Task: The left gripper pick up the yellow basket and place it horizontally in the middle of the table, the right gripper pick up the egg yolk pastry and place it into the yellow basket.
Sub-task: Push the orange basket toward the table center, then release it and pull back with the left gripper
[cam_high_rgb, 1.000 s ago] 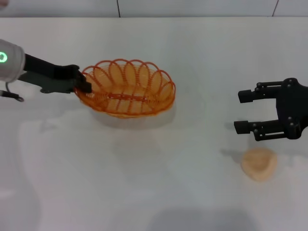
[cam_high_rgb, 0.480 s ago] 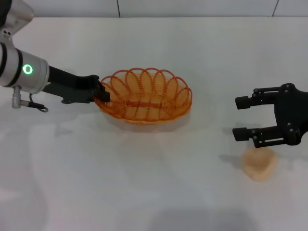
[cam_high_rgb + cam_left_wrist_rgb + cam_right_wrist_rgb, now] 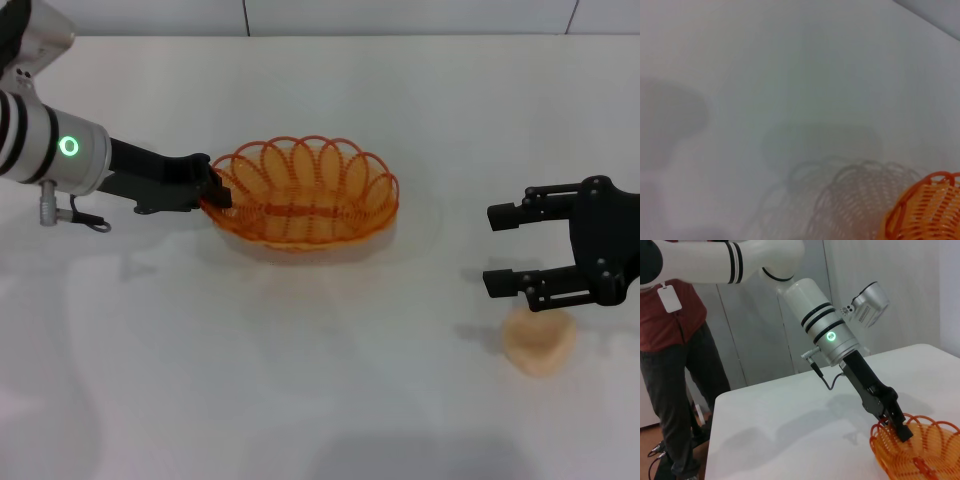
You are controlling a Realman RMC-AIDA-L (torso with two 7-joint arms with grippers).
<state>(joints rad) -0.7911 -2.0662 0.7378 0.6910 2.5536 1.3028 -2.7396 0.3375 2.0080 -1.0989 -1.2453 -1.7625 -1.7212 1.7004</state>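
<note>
Bench [image 3: 320, 400]: white, matte, carrying everything listed here.

Person [image 3: 677, 355]: red shirt, dark trousers, badge on the chest, standing past the far edge of the bench behind the left arm.

Left gripper [image 3: 212, 188]: black claw on a white arm with a silver segment and green ring light. Fingers closed on the rim of the basket at its end, seen also in the right wrist view [image 3: 901, 429].

Yellow basket [image 3: 300, 194]: oval orange-yellow wire, looped rim, lying lengthwise straight out from the left fingers that pinch it, near mid-bench; its shadow sits just beneath. One end shows in the left wrist view [image 3: 925, 210].

Right gripper [image 3: 505, 248]: short black claw, fingers spread wide and holding nothing, well apart from the basket.

Egg yolk pastry [image 3: 540, 340]: small pale dome on the bench, just beside the nearer right finger, ungrasped.
</note>
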